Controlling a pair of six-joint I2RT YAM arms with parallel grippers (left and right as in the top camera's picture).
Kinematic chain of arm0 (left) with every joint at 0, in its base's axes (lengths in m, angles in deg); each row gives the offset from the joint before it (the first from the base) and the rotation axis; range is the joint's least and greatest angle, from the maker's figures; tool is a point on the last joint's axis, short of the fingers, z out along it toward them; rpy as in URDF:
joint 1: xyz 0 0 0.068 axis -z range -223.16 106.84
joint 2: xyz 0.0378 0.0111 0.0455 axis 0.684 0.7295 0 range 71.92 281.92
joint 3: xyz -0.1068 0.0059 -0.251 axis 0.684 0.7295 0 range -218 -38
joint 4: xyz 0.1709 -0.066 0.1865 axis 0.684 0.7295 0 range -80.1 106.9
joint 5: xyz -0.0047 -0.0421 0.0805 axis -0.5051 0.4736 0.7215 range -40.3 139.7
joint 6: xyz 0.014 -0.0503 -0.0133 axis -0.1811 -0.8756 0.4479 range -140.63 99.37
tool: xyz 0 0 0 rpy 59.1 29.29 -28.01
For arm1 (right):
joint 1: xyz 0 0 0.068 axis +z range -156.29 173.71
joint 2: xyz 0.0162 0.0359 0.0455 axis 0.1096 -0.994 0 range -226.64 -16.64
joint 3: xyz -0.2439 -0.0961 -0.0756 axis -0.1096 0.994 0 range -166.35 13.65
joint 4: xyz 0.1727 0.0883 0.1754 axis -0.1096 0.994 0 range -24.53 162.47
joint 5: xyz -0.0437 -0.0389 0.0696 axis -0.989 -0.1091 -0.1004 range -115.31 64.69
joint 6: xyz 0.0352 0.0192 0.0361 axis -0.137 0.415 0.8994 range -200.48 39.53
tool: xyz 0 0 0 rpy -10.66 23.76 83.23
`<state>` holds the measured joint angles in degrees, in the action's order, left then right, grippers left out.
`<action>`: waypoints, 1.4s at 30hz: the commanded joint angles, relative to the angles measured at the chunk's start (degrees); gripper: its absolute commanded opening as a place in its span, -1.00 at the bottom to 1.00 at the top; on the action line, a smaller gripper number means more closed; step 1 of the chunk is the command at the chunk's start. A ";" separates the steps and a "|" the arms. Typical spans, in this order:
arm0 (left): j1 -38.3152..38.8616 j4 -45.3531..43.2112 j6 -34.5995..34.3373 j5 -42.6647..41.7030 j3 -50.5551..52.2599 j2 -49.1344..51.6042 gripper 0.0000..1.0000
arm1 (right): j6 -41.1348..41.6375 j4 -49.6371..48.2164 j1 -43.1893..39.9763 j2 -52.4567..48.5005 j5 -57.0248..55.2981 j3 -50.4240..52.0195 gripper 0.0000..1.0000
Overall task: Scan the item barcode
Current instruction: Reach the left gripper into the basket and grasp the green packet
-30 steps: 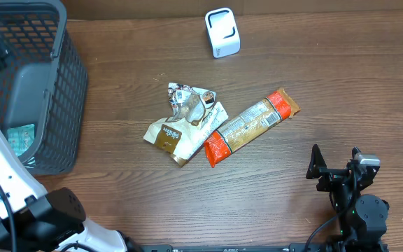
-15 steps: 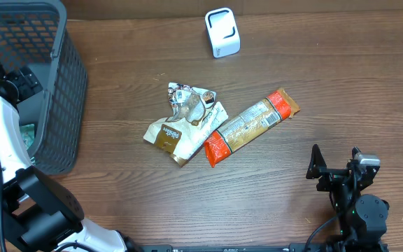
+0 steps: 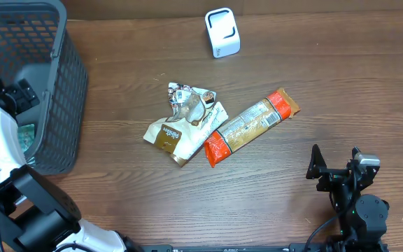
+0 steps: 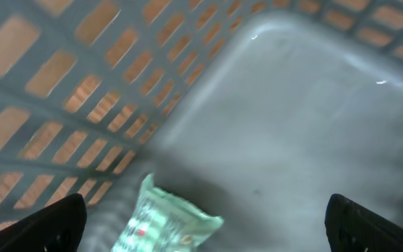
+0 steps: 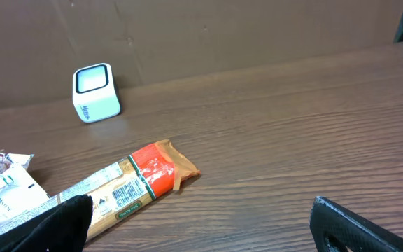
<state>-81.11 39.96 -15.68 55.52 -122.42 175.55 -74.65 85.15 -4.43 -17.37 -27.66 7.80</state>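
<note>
Nearest the robot, the right gripper (image 3: 336, 165) hung well above the front right of the wooden table (image 3: 355, 84), its fingers spread wide apart with nothing between them, well apart from every item. On the left side, the left gripper (image 3: 5, 84) sat inside the grey mesh basket (image 3: 65, 105), its fingers likewise wide apart and empty; its wrist camera looked down on the basket's floor, where a pale green packet (image 4: 163, 224) lay near the mesh wall, below the fingers, though that view was too blurred to tell whether they touched it. Farther out, in the middle of the table, lay three items in a loose cluster: a long bar package with orange ends (image 3: 250, 126) lying on a slant, a printed barcode (image 5: 124, 194) showing on its upward face near the far orange end; a brown and white pouch (image 3: 177, 134) just beside its near end, touching or all but touching it; and a crumpled clear wrapper (image 3: 191, 101) resting partly on the pouch's far edge. Farthest off, the small white scanner (image 3: 222, 32) stood alone near the table's far edge, well apart from the cluster and from both grippers.
</note>
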 commanded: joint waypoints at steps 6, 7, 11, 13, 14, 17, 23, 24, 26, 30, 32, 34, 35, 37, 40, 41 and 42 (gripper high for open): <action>-2.84 -8.87 7.15 -1.86 8.94 0.20 0.99 | 0.13 1.03 -0.22 0.50 -0.37 -0.39 1.00; -2.91 -10.45 7.17 -1.84 10.03 0.20 0.99 | 0.13 1.03 -0.22 0.50 -0.37 -0.39 1.00; -2.97 -15.19 9.11 -1.55 13.75 0.31 0.97 | 0.13 1.03 -0.22 0.50 -0.37 -0.39 1.00; -3.08 -17.09 9.51 -0.11 15.06 0.63 0.97 | 0.13 1.03 -0.24 0.50 -0.37 -0.39 1.00; -3.26 -17.35 9.49 0.72 15.30 1.03 0.97 | 0.13 1.03 -0.22 0.50 -0.37 -0.39 1.00; -4.09 -17.55 9.51 0.55 15.30 2.78 0.97 | 0.13 1.03 -0.24 0.50 -0.37 -0.39 1.00; -4.57 -17.64 9.42 0.55 15.30 6.43 0.88 | 0.13 1.03 -0.22 0.50 -0.37 -0.39 1.00; -4.57 -17.46 9.38 0.44 15.30 6.84 0.85 | 0.13 1.03 -0.22 0.50 -0.37 -0.39 1.00; -4.57 -17.14 9.29 0.37 15.30 7.85 0.73 | 0.13 1.03 -0.22 0.50 -0.37 -0.39 1.00; -4.57 -16.37 9.18 0.39 15.30 10.03 0.57 | 0.13 1.03 -0.24 0.50 -0.37 -0.39 1.00; -4.55 -15.85 9.01 0.33 15.30 10.38 0.42 | 0.13 1.03 -0.22 0.50 -0.37 -0.39 1.00; -4.55 -15.54 8.00 0.31 15.30 10.43 0.04 | 0.13 1.03 -0.22 0.50 -0.37 -0.39 1.00; -4.50 -15.58 7.37 0.31 15.28 10.34 -0.25 | 0.13 1.03 -0.24 0.50 -0.37 -0.39 1.00; -4.44 -16.09 5.77 0.31 15.23 10.19 -0.74 | 0.13 1.03 -0.24 0.50 -0.37 -0.39 1.00; -4.24 -16.22 3.32 0.26 14.58 9.46 -0.91 | 0.13 1.03 -0.22 0.50 -0.37 -0.39 1.00; -4.17 -16.13 2.56 0.17 14.12 9.14 -0.91 | 0.13 1.03 -0.24 0.50 -0.37 -0.39 1.00; -4.00 -15.72 0.98 0.09 12.96 8.11 -0.92 | 0.13 1.03 -0.22 0.50 -0.37 -0.39 1.00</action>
<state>-85.20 23.11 -9.82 56.44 -108.17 183.49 -74.65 85.15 -4.43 -17.37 -27.68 7.80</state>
